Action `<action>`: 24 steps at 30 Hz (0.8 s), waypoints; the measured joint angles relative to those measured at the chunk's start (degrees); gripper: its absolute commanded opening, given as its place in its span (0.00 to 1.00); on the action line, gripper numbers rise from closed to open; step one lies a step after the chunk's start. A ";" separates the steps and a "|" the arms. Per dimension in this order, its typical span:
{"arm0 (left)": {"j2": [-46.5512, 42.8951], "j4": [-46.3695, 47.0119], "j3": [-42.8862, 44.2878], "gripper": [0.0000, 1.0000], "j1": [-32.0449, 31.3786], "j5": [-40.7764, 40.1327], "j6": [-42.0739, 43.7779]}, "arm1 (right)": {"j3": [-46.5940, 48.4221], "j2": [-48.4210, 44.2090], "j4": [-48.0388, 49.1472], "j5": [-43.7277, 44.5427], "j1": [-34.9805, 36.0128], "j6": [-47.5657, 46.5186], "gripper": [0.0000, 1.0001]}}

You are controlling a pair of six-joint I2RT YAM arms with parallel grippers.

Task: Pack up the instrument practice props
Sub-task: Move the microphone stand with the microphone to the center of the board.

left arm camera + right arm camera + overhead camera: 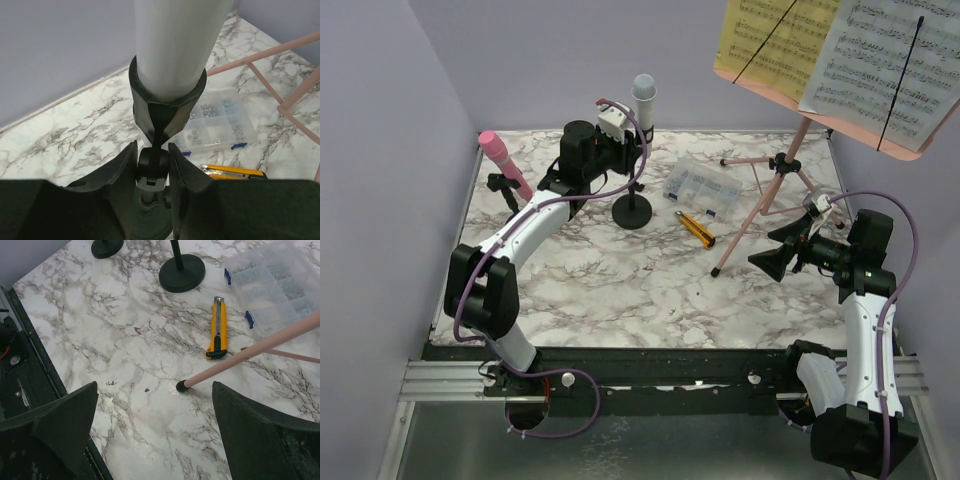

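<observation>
Removal of the white microphone (pixel 643 95) is in hand: its mic holder (pixel 167 107), upright far back on the counter (pixel 620 290), is pinched at the joint by the left end effector (pixel 152 147). The right end effector (pixel 154 390) is spread wide near the music rack (pixel 260 347). A straight, steady lift is called for next.

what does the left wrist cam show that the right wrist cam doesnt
Only the left wrist view: the white microphone seated in its black holder clip, and the left gripper, its jaws flanking the joint below the clip; contact is unclear. Only the right wrist view: the other holder's round base, the rack's black foot tip, and the right gripper, jaws wide open. Both: the yellow utility knife, the clear compartment box, the pink rack legs and the marble table.
</observation>
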 measured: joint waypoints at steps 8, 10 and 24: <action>0.22 -0.42 0.39 0.00 0.00 -0.55 1.51 | 0.00 -0.07 0.02 0.02 0.00 -0.02 1.00; 0.20 -0.42 0.39 0.00 -0.02 -0.39 1.75 | 0.00 -0.09 0.02 0.02 0.00 0.00 1.00; -5.86 -4.76 -3.76 0.00 -0.17 11.37 2.51 | 0.00 -0.09 0.02 0.02 0.00 -0.02 1.00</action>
